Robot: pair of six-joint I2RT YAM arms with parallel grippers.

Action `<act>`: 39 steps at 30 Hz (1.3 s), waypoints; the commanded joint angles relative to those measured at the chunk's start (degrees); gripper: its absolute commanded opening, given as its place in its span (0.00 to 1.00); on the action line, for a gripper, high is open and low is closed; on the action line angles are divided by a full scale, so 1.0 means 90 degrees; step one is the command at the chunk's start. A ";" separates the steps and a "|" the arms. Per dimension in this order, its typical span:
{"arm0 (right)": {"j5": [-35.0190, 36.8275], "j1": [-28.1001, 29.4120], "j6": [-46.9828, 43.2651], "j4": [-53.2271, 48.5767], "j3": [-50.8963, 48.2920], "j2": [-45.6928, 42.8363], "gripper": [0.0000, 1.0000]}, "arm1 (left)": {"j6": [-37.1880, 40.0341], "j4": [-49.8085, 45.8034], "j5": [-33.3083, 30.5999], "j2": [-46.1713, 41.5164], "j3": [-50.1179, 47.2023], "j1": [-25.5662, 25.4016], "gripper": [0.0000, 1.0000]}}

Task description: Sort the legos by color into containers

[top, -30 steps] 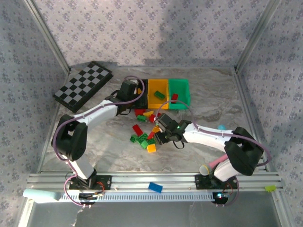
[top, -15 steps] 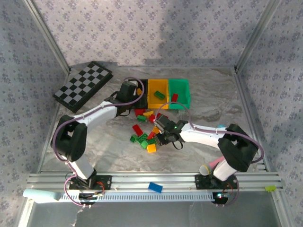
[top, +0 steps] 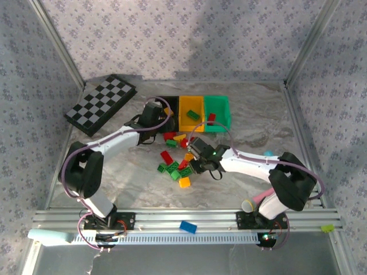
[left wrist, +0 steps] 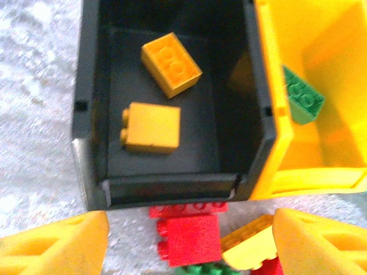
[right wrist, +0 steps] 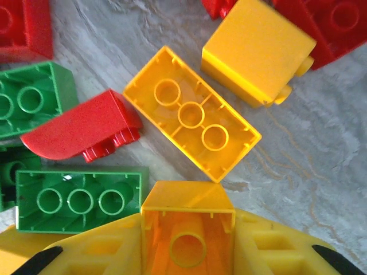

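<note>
The loose legos [top: 175,163], red, green and yellow-orange, lie in a pile at the table's middle. My right gripper [top: 196,165] is down in the pile. It [right wrist: 186,243] is shut on a yellow-orange brick [right wrist: 186,226], whose hollow underside faces the camera. Just past it lie a long yellow-orange brick [right wrist: 192,120], a green brick [right wrist: 80,197] and a red sloped piece [right wrist: 80,132]. My left gripper [top: 160,123] hangs open [left wrist: 189,243] over a red brick [left wrist: 189,238] at the black bin's [left wrist: 86,114] near wall. Two yellow-orange bricks [left wrist: 152,127] lie inside that bin.
The yellow bin [top: 191,124] holds a green brick [left wrist: 301,94]. The green bin [top: 221,124] holds a red brick [top: 211,118]. A checkered board [top: 100,104] lies at the back left. A blue brick [top: 187,227] rests on the front rail.
My right gripper's jaws have closed onto the yellow-orange brick in the pile. The left gripper has drifted slightly left and stayed open.
</note>
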 commanded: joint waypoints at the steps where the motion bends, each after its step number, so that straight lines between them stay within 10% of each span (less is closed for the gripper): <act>1: 0.0262 -0.0006 -0.0249 -0.0050 0.0384 -0.0167 0.36 | -0.0276 0.0019 -0.0175 -0.0399 -0.0212 0.0076 0.75; 30: -0.1249 -0.1313 -0.0954 0.0056 0.6149 0.4064 0.38 | -0.0769 -0.0408 -0.0307 -0.2434 -0.1860 0.0736 0.75; 39: -0.1262 -0.1428 -0.1136 -0.0508 0.7314 0.4686 0.54 | -0.0524 -0.0453 -0.0065 -0.2579 -0.1899 0.0751 0.75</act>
